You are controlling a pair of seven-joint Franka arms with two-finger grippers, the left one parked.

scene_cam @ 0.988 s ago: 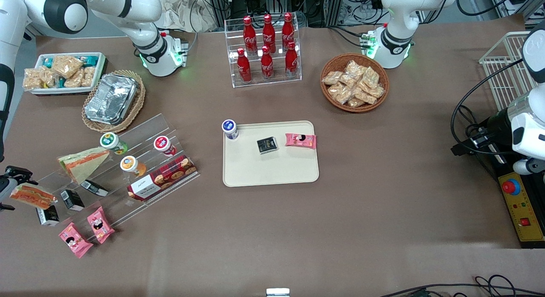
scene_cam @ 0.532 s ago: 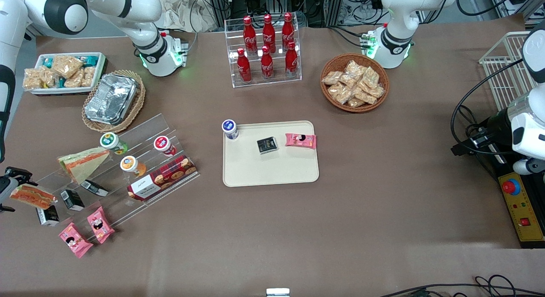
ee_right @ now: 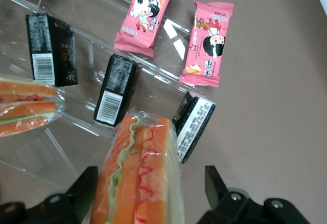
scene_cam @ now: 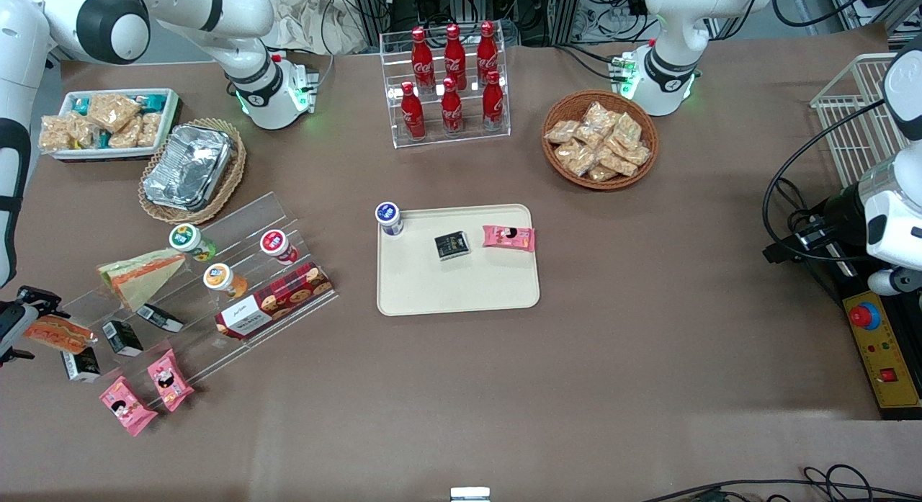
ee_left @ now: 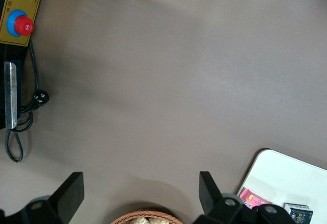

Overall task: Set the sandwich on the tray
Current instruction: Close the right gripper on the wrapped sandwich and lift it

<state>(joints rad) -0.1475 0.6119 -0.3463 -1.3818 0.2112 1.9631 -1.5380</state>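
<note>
Work surface: a brown-covered table [scene_cam: 648, 372] carrying a stepped clear acrylic display rack [scene_cam: 180, 293] toward the working arm's end and the cream tray [scene_cam: 461, 289] near the table's middle; the gripper [scene_cam: 18, 315] sits at the edge of the front view, at the rack's outermost end; in the right wrist view its two fingers [ee_right: 84, 191] stand apart on either side of the sandwich [ee_right: 140, 175], the wedge lying between them with its orange and green filling edge upward; whether the pads already press the wrap cannot be told, so the jaws are best described as spread around the wedge, not confirmed clamped

In the front view the sandwich [scene_cam: 57, 333] lies at the rack's outermost end, well apart from the tray; just beside it sit small black cartons [ee_right: 115, 96], one carton [ee_right: 193, 127] close against the wedge's side; two pink snack packs [ee_right: 208, 42] lie nearer the front camera

Probable faults from this state (judgement only):
- slip; the clear film is slick and the wedge is soft, so a light closure could let it slide out during lift
- crushing; a hard closure could squash the bread
- collateral contact; a finger could catch the adjacent carton or the acrylic step
- wrong pick; a larger pale wedge [scene_cam: 140, 275] rests higher on the rack
- placement clash; a cup [scene_cam: 388, 217], a dark packet [scene_cam: 451, 245] and a pink pack [scene_cam: 508, 237] occupy the tray's part farther from the front camera, so the nearer bare area suits release
</note>
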